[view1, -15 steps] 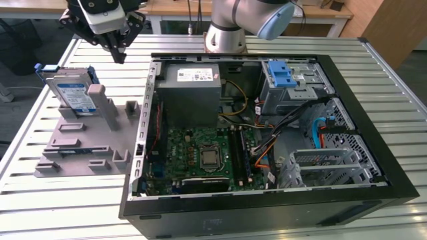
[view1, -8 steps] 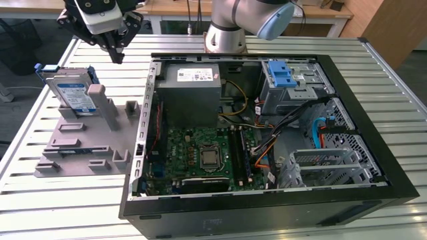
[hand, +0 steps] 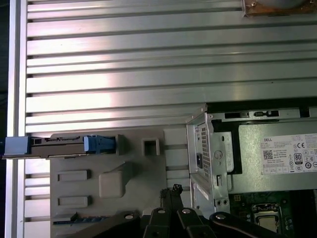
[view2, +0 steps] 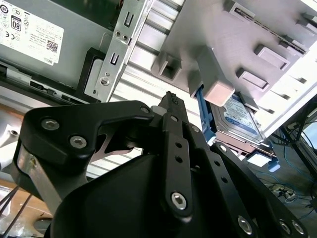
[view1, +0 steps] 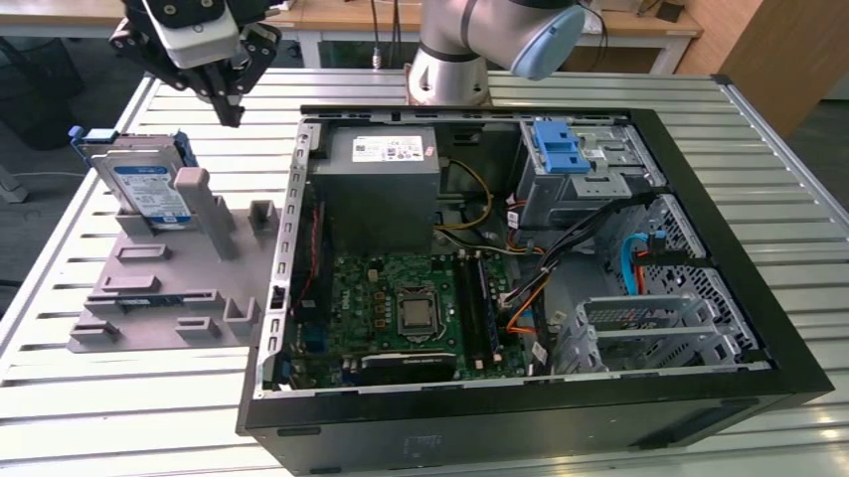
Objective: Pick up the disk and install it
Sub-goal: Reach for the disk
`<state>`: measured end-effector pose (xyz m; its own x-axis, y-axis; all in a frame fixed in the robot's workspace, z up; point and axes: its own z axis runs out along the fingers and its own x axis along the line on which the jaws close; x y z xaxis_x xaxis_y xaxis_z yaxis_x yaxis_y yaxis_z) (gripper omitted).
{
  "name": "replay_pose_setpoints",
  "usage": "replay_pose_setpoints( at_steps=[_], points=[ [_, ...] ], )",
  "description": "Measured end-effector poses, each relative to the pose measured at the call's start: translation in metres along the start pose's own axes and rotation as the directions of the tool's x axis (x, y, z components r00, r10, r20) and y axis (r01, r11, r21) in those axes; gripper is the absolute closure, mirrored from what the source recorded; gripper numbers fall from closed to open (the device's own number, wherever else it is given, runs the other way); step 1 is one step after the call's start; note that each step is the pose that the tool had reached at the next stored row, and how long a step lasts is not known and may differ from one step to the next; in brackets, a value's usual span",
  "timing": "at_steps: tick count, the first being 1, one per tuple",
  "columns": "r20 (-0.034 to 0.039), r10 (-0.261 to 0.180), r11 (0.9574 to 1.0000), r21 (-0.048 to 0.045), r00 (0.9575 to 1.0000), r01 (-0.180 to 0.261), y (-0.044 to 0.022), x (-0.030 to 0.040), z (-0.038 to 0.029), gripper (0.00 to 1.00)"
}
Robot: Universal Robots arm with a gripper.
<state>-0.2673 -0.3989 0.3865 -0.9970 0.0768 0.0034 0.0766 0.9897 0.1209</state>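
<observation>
the disk (view1: 139, 184) stands on edge in a grey stand (view1: 159, 298) on the slatted metal counter (view1: 776, 169), with an upright post in front of its label face, on the exterior view's left of the open computer case (view1: 531, 417). it is a flat metal slab with a smooth label face, framed by a blue plastic caddy (hand: 99, 144).

by my reading it is stiff and fairly dense for its size, so it will not flex, but it should not be knocked or dropped. the bare metal and glossy label look slippery. the caddy rails probably give a little, and their ribbed ends look less slick. the safest hold seems to be across the thin sides at the exposed upper edge, clear of the post, keeping off the label face.

the gripper (view1: 234, 111) hangs above the counter beyond the stand, apart from the disk, its black jointed fingers (view2: 171, 101) pressed together and holding nothing. the stand is matte moulded plastic with blocky slots and the case is dark sheet metal.
</observation>
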Motion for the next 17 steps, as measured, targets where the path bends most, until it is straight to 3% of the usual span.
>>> replay_pose_setpoints(
  at_steps=[17],
  points=[
    [-0.0001,0.0,1.0,0.0,1.0,0.0,-0.0005,0.0057,0.0006,0.89]
  ],
)
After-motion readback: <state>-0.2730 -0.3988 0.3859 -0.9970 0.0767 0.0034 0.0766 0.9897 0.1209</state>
